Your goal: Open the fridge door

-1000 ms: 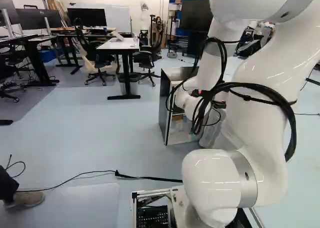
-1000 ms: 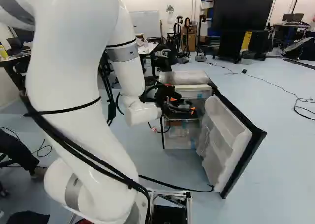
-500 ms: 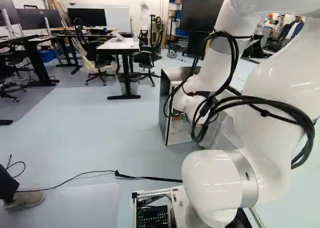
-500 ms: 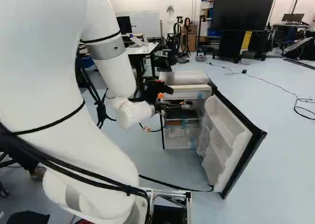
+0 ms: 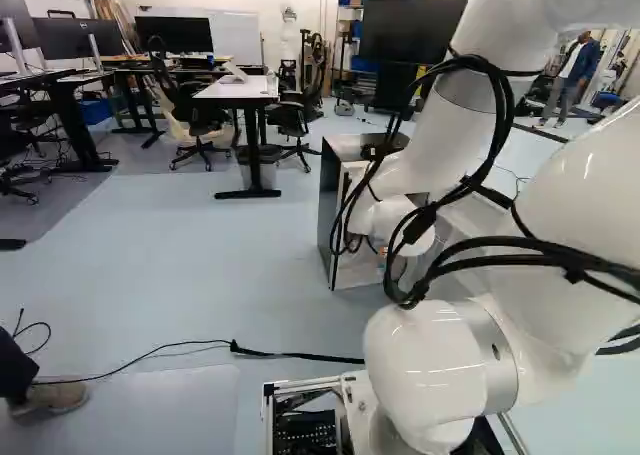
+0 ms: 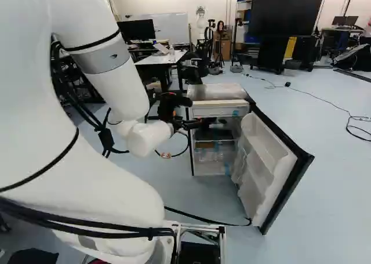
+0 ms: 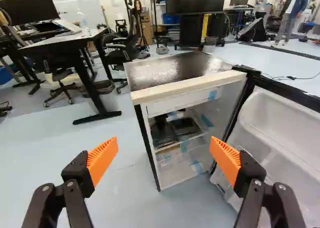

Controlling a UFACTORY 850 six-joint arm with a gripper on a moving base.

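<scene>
Beyond the pale floor [image 5: 180,245], a white-topped desk [image 5: 235,90] stands far left and a large screen [image 6: 287,14] far right. The small fridge [image 7: 175,70] sits on the floor ahead of the arm, its door [image 6: 264,159] already swung wide to the right, free edge toward the near side. The gripper [image 7: 164,160] is released, fingers spread with nothing pinched. The door looks a stiff shell that should swing with modest effort; its smooth liner may be slippery and the moulded shelves could flex. If more opening is wanted, the dark outer rim, far from the hinge, seems the better hold.
</scene>
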